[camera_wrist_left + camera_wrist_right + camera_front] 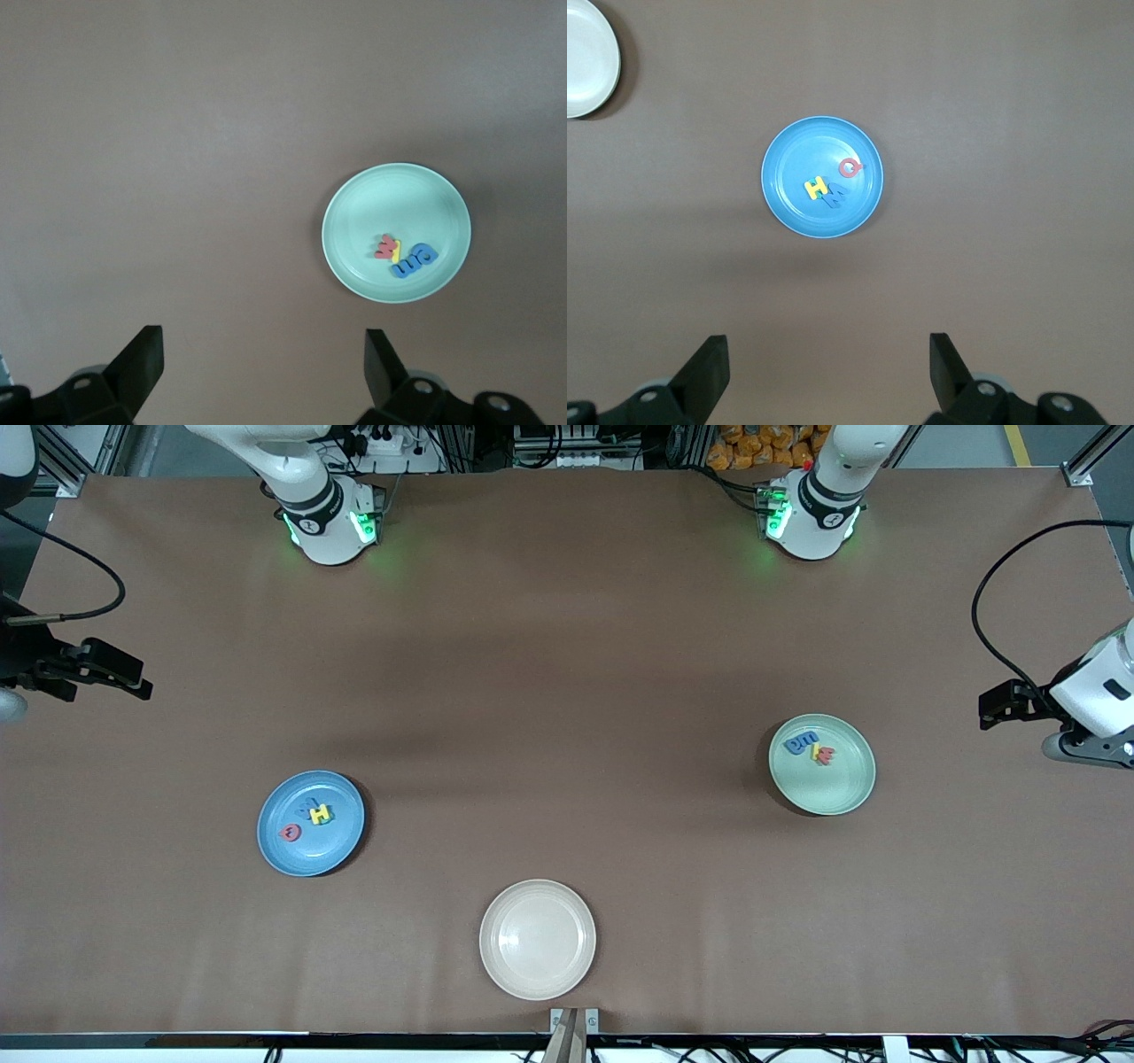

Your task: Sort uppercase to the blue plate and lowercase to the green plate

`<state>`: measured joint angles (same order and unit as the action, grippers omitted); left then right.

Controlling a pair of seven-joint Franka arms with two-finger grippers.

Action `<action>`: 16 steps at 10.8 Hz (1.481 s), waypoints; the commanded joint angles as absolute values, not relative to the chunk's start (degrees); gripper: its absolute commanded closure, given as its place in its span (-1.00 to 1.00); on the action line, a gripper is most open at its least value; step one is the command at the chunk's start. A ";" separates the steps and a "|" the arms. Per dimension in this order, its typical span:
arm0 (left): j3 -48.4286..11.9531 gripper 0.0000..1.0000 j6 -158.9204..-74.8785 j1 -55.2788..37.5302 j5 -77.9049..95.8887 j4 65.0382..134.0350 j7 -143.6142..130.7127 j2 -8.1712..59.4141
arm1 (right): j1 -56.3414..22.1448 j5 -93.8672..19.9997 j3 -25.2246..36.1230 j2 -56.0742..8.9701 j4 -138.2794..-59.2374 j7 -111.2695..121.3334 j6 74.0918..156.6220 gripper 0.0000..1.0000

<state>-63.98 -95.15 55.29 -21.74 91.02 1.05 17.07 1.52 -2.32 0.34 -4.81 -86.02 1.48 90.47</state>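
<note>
Nearest the front camera sat the cream-white plate, bare of letters, roughly midway along the table. Farther from that camera, toward the right arm's end, lay the blue plate. It held the yellow H, the red Q nearer the camera than the H, and a dark blue-and-teal cluster touching the H — its separate letters could not be told apart. The right wrist view showed the same plate from above, with the H beside the Q and the dark cluster pressed against the H.

Toward the left arm's end lay the green plate, a little farther from the camera than the blue one. On it rested a run of blue letters, and touching them a red w with a sliver of yellow between. From the left wrist view the green plate held the red w, the yellow sliver and the blue letters, all bunched together near the plate's middle.

The right arm waited while the left arm moved, both pulled back to the table's ends. The right gripper hung over the edge at the right arm's end, its fingers spread wide and grasping nothing. The left gripper hung over the edge at the left arm's end — fingers likewise released and apart, holding nothing.
</note>
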 commanded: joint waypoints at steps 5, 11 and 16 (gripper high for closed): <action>-24.23 -1.00 -90.53 19.56 -9.07 86.57 3.69 7.66 | 1.85 -3.52 0.53 -4.13 -85.78 2.02 89.91 -1.00; -4.92 -1.00 -88.95 3.96 -3.16 86.57 2.81 2.11 | 1.93 -3.60 0.53 -4.22 -85.78 1.93 90.26 -1.00; -3.34 -1.00 -87.02 3.08 -2.81 86.49 2.64 0.62 | 2.55 -3.69 0.44 -4.22 -85.78 1.93 90.26 -1.00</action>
